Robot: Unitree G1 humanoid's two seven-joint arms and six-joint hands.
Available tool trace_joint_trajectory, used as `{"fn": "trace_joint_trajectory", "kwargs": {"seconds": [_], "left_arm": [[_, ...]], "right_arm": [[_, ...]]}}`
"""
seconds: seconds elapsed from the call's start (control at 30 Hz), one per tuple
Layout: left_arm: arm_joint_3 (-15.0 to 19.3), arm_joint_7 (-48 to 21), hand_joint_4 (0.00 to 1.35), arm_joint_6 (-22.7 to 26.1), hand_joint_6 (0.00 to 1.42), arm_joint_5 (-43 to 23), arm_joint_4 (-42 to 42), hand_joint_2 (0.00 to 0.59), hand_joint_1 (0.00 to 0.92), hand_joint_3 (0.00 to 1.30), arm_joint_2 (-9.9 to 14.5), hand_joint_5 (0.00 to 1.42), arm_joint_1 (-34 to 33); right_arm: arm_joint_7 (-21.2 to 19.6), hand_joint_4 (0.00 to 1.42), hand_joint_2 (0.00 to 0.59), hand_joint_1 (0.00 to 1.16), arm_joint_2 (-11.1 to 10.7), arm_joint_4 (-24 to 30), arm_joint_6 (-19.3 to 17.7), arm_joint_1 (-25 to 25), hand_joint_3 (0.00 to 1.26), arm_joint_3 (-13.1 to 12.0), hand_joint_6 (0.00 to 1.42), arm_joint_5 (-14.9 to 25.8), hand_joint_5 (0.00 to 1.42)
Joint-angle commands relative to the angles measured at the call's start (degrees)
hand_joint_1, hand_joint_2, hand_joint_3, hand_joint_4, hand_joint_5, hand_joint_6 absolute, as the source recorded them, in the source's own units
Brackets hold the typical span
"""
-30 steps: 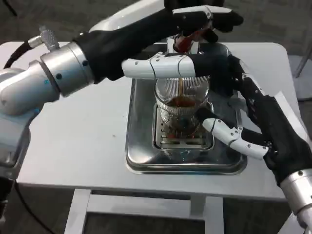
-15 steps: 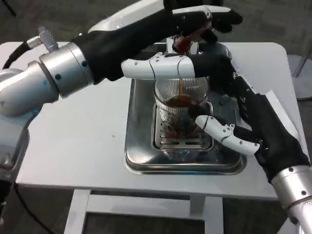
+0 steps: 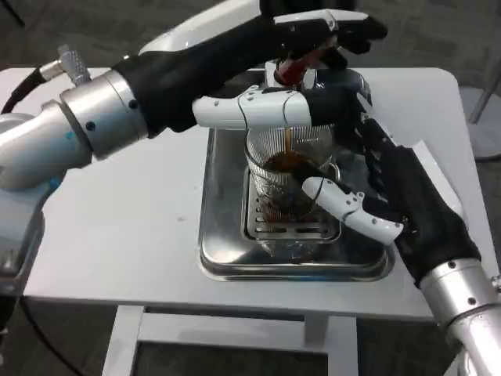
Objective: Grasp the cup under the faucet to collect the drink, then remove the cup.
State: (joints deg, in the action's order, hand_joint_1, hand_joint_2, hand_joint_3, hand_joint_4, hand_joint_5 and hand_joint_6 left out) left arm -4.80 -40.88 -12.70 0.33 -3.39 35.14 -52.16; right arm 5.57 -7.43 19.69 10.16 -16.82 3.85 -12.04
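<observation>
You have a white rectangular table (image 3: 149,227) filling the frame, with a shiny stainless steel drip tray (image 3: 227,258) at centre. On its slotted grate stands the ribbed clear glass cup (image 3: 288,176), roughly half full of dark drink, a thin stream falling in from the red-handled faucet (image 3: 293,69) at upper centre. Your left hand (image 3: 313,31) presses the faucet lever, fingers spread over it. Your right hand (image 3: 376,188) nears the cup from the right, fingers still spread open.

Risk: overfilling, or tilting the cup on withdrawal, would spill. The cup's far side is hidden.
</observation>
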Motion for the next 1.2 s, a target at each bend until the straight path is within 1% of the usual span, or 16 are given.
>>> {"fn": "trace_joint_trajectory", "kwargs": {"seconds": [0.03, 0.37, 0.6, 0.8, 0.97, 1.07, 1.2], "left_arm": [[-0.15, -1.45, 0.15, 1.53, 0.25, 0.62, -0.11, 0.038, 0.0, 0.17, 1.35, 0.23, 2.94], [1.38, -0.54, 0.15, 2.53, 0.25, -1.18, -0.21, 0.038, 0.0, 0.17, 0.51, 0.24, 3.57], [4.01, 1.82, 0.16, 3.38, 0.26, -5.11, -1.27, 0.043, 0.0, 0.18, -1.69, 0.25, 3.39], [5.59, 2.64, 0.18, 3.39, 0.26, -6.81, -1.78, 0.041, 0.0, 0.19, -3.03, 0.26, 2.91], [6.52, 3.08, 0.18, 3.01, 0.28, -7.34, -1.66, 0.041, 0.0, 0.21, -3.66, 0.27, 2.65], [7.71, 3.59, 0.19, 2.96, 0.29, -7.99, -0.96, 0.04, 0.0, 0.22, -4.15, 0.27, 2.49], [8.59, 3.99, 0.21, 2.98, 0.3, -8.42, 0.18, 0.044, 0.0, 0.23, -4.21, 0.28, 2.45]], "right_arm": [[-0.25, 0.05, 0.246, 0.6, 0.77, -1.0, -1.09, -0.49, 0.05, 0.88, 0.21, 0.62, 0.1], [-0.28, 0.05, 0.255, 0.59, 1.24, -2.54, -1.03, -1.61, 0.06, 1.09, 0.21, 1.63, 0.11], [-0.5, 0.05, 0.255, 0.59, 1.09, -2.83, -1.01, -1.78, 0.06, 1.03, 0.21, 1.69, 0.11], [-0.7, 0.06, 0.255, 0.59, 1.03, -2.93, -0.89, -1.71, 0.07, 1.01, 0.21, 1.59, 0.11], [-0.83, 0.06, 0.255, 0.59, 0.97, -3.01, -0.93, -1.73, 0.07, 1.03, 0.21, 1.61, 0.12], [-0.93, 0.06, 0.255, 0.59, 0.93, -3.08, -0.96, -1.99, 0.07, 0.98, 0.21, 1.65, 0.12], [-0.97, 0.06, 0.255, 0.59, 0.91, -3.08, -0.92, -2.2, 0.08, 0.91, 0.21, 1.68, 0.12]]}}
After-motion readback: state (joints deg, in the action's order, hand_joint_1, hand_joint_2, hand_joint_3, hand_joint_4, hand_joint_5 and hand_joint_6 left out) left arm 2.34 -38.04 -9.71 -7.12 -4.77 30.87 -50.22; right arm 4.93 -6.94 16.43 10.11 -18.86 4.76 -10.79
